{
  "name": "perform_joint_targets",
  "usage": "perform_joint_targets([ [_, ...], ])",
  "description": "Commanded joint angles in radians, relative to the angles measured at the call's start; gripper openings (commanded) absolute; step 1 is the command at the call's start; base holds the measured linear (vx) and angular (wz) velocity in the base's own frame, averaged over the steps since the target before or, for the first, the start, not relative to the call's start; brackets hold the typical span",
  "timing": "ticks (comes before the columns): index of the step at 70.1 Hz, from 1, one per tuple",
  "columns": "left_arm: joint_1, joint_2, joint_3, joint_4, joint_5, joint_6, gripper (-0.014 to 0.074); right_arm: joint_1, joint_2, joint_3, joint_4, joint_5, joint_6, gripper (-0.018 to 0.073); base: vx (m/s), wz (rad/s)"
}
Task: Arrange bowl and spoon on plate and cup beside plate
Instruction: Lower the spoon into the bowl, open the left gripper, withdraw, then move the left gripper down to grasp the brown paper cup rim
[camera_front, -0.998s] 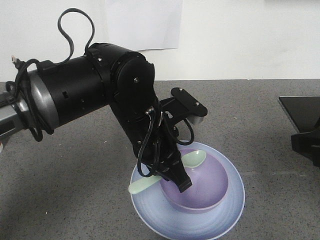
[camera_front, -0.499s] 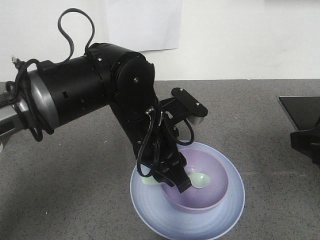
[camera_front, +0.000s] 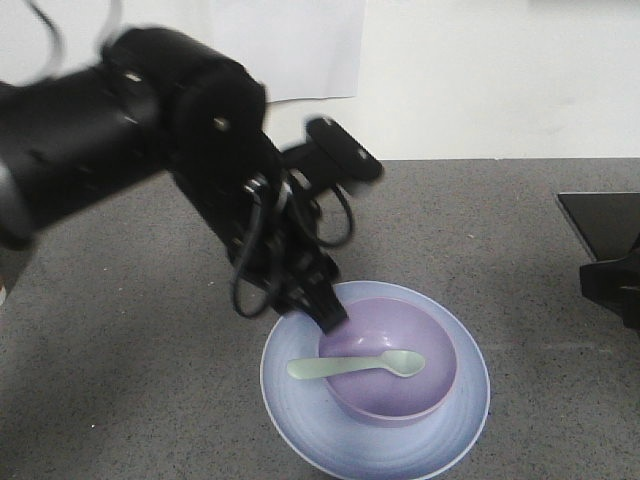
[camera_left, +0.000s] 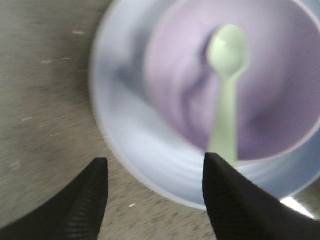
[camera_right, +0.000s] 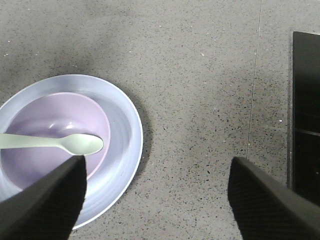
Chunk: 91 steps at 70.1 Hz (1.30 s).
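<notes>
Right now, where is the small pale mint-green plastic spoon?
In the front view, the pale mint-green spoon lies across the round lavender-purple bowl, scoop inside, handle over its left rim; the bowl sits on the pale blue plate.

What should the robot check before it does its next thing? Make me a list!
1. The bowl sits on the plate: ok.
2. The spoon lies across the bowl, scoop inside: ok.
3. The left gripper is open and holds nothing: ok.
4. The right gripper is open and holds nothing: ok.
5. The cup is found: cannot tell, no view shows it.
6. There is room beside the plate for the cup: ok, the right wrist view shows bare table next to it.
</notes>
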Motion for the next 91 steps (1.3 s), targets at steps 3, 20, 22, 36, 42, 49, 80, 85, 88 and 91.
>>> perform_joint_targets([
  [3, 0.075, -0.123, -0.032, 0.098, 0.005, -0.059, 0.0412, -0.004, -0.001, -0.025, -0.007, -0.068, 0.000, 0.0570, 0.00, 0.00],
  [20, 0.385, -0.225, -0.031, 0.120, 0.005, -0.066, 0.0412, -0.004, -0.001, -0.025, -0.007, -0.065, 0.000, 0.0570, 0.00, 0.00],
  [22, 0.423, -0.232, -0.031, 0.119, 0.005, -0.069, 0.0412, -0.004, -0.001, -0.025, -0.007, -0.065, 0.000, 0.0570, 0.00, 0.00],
  [36, 0.676, -0.229, -0.031, 0.119, -0.002, -0.123, 0.0412, -0.004, -0.001, -0.025, -0.007, -0.064, 0.000, 0.0570, 0.00, 0.00],
  [42, 0.757, -0.230, -0.031, 0.119, -0.013, -0.158, 0.0412, -0.004, -0.001, -0.025, -0.007, -0.065, 0.000, 0.0570, 0.00, 0.00],
  [49, 0.842, -0.230, -0.031, 0.119, -0.020, -0.184, 0.0412, -0.004, -0.001, -0.025, -0.007, -0.065, 0.000, 0.0570, 0.00, 0.00],
  [80, 1.009, -0.149, -0.021, 0.108, -0.058, -0.224, 0.0412, -0.004, -0.001, -0.025, -0.007, -0.067, 0.000, 0.0570, 0.00, 0.00],
  [85, 1.026, -0.130, -0.019, 0.088, -0.058, -0.223, 0.0412, -0.004, -0.001, -0.025, -0.007, -0.067, 0.000, 0.0570, 0.00, 0.00],
  [88, 1.033, -0.118, -0.019, 0.082, -0.056, -0.223, 0.0412, -0.004, -0.001, -0.025, -0.007, -0.069, 0.000, 0.0570, 0.00, 0.00],
  [91, 1.036, -0.106, -0.019, 0.072, -0.054, -0.223, 0.0412, -0.004, -0.001, -0.025, -0.007, -0.069, 0.000, 0.0570, 0.00, 0.00],
])
